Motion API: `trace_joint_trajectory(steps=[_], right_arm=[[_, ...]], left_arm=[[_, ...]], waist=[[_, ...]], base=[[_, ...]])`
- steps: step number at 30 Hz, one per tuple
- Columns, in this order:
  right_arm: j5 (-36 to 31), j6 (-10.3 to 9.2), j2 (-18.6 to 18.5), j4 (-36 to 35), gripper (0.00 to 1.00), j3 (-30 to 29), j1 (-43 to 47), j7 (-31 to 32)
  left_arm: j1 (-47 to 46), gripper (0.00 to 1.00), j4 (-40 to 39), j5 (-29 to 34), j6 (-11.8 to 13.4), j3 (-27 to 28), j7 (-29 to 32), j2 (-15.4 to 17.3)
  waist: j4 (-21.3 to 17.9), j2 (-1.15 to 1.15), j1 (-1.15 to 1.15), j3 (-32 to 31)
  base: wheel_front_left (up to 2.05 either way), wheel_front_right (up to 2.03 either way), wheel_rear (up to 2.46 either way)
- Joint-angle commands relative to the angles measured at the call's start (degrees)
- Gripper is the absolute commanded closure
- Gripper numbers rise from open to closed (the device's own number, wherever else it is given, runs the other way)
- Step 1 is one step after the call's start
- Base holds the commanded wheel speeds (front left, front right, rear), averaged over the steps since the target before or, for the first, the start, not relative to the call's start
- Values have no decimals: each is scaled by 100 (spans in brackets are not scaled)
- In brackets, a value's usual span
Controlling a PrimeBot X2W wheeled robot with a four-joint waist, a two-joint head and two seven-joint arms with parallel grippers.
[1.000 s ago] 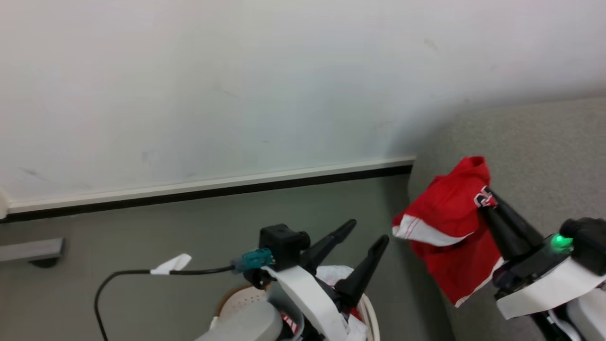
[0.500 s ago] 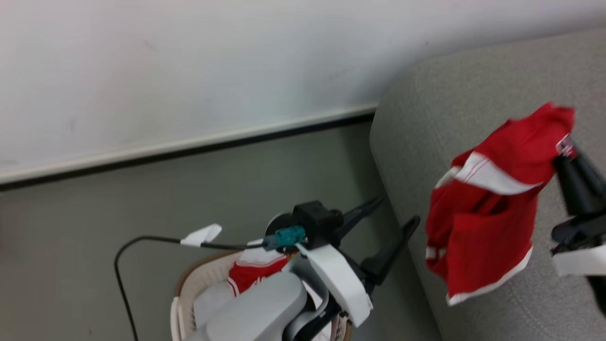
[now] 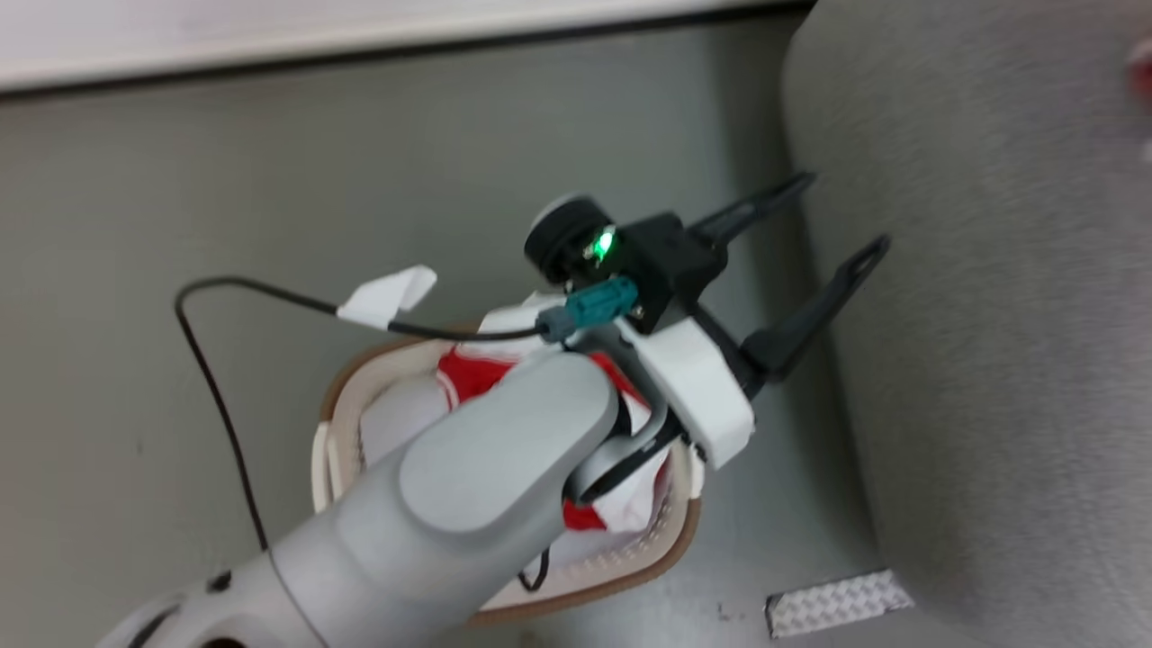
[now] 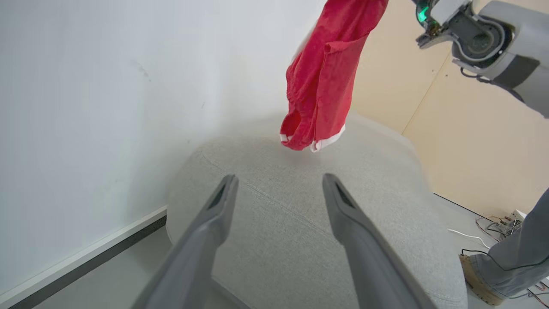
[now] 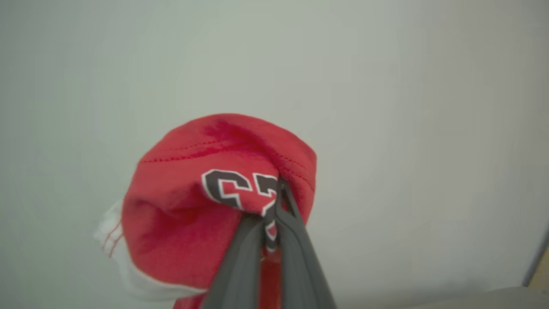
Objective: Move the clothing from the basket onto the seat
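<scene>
My right gripper (image 5: 278, 189) is shut on a red garment (image 5: 206, 193) with dark lettering and white trim. In the left wrist view that garment (image 4: 326, 73) hangs from the right arm (image 4: 480, 38) just above the grey seat (image 4: 300, 206). A red blur of it (image 3: 1141, 72) shows at the head view's right edge, over the seat (image 3: 990, 342). My left gripper (image 3: 844, 211) stands open and empty beside the seat's edge; its fingertips (image 4: 229, 182) point at the cushion. More red and white clothing (image 3: 468, 373) lies in the basket (image 3: 666, 549), mostly hidden under my left forearm.
A black cable with a white tag (image 3: 387, 295) loops over the grey floor left of the basket. A ribbed metal plate (image 3: 837, 601) lies at the seat's foot. A person's leg and shoe (image 4: 510, 262) stand by the seat's far side, near loose cables (image 4: 493, 225).
The head camera has tilted down, bringing the basket into fuller view. The right gripper has carried the red garment further right over the seat, out past the frame's edge. The left gripper stays open.
</scene>
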Motion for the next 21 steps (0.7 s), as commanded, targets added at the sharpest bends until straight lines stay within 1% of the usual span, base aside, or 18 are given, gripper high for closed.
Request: trace_joint_trajectory(steps=[1,4,6,9,14,19,20,21], right_arm=[[-109,-14,-86,203,100,-111,-263,56],[-340,-14,-270,872,100,-383,-864,148],[-537,-14,-301,1364,100,-544,-1131,115],[-737,-14,-162,2030,100,-647,-1273,-26],[-832,-14,115,2900,100,-642,-965,-262],[-902,-14,299,3594,100,-730,-623,-405],[-909,-14,345,3670,88,-738,-558,-436],[-941,-14,343,3702,58,-744,-497,-445]], left_arm=[[-118,0,-7,110,-7,20,-25,-2],[-286,0,-23,131,1,14,-35,-60],[-330,0,-13,155,12,-6,-56,-96],[-280,0,31,141,42,-32,-103,-139],[-132,0,161,124,77,-73,-146,-107],[45,0,262,43,89,-58,-193,-22],[89,0,284,23,86,-53,-208,-1],[129,0,295,-3,88,-42,-224,10]], waist=[[369,0,-2,513],[534,0,-2,736],[636,0,-2,853],[746,0,-2,953],[804,0,-2,1027],[783,0,-2,918],[776,0,-2,862],[768,0,-2,812]], base=[[0,0,0],[0,0,0],[0,0,0],[0,0,0],[0,0,0],[0,0,0],[0,0,0],[0,0,0]])
